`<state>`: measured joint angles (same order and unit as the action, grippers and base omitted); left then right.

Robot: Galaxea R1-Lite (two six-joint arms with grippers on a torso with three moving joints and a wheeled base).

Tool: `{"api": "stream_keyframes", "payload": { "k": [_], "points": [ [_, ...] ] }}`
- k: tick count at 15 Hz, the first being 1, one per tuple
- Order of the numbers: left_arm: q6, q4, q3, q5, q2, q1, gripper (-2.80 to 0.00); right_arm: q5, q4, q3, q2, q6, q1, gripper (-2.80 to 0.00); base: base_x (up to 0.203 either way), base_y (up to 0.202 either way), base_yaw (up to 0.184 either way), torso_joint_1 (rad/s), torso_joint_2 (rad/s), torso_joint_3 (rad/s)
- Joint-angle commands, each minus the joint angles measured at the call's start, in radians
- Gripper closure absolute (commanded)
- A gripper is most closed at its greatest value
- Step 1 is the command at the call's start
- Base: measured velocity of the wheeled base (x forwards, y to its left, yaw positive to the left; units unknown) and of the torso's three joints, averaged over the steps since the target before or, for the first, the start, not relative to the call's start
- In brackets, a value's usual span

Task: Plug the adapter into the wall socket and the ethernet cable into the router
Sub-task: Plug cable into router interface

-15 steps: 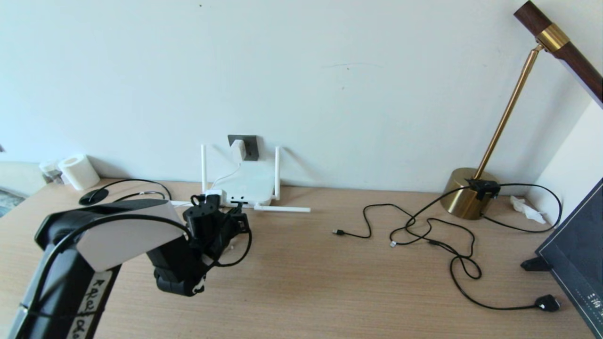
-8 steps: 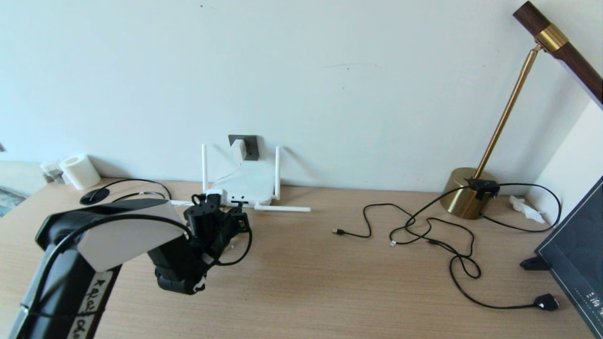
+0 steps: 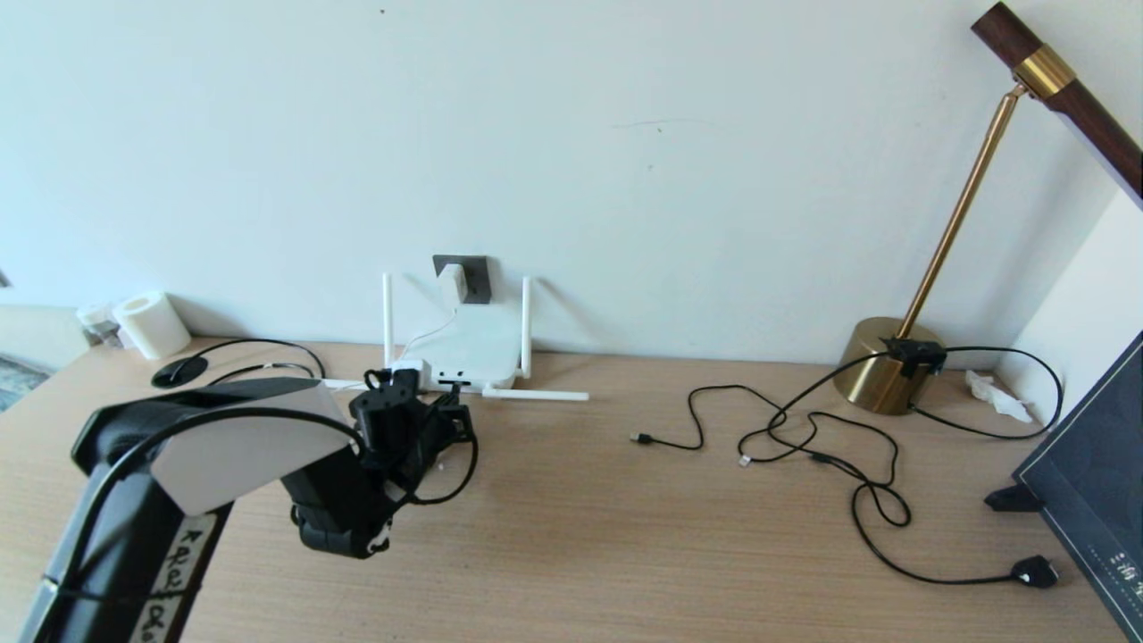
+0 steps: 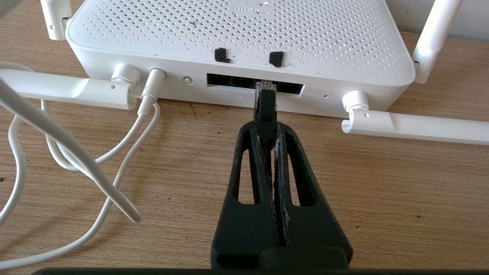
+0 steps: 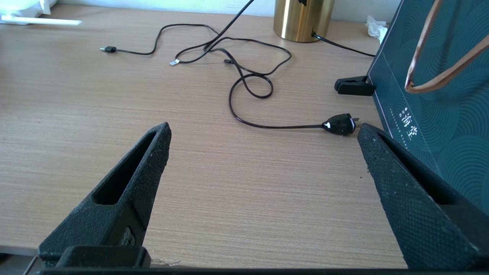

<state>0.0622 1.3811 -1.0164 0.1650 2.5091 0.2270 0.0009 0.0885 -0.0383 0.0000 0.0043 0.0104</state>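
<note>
Between the closed fingers of the left gripper sat the black boot of the ethernet cable, its clear plug tip touching the router at the dark port row straight ahead of the fingertips. Beyond the router, on the wall, the adapter sat in the wall socket, its thin white cord looping over the tabletop beside the fingers. Right gripper hovered above bare tabletop, fingers spread wide; thin black cables lay ahead of them.
</note>
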Motion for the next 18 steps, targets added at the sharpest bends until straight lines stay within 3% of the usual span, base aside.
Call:
{"api": "stream_keyframes", "payload": {
  "k": [1, 18],
  "points": [
    [0.001, 0.009, 0.002, 0.004, 0.002, 0.000, 0.00, 0.001, 0.000, 0.000, 0.002, 0.000, 0.000, -2.80, 0.000, 0.000, 0.000, 0.000, 0.00, 0.000],
    [-0.001, 0.010, 0.007, 0.005, -0.003, 0.008, 0.00, 0.001, 0.000, 0.000, 0.000, 0.000, 0.000, -2.80, 0.000, 0.000, 0.000, 0.000, 0.00, 0.000]
  ]
}}
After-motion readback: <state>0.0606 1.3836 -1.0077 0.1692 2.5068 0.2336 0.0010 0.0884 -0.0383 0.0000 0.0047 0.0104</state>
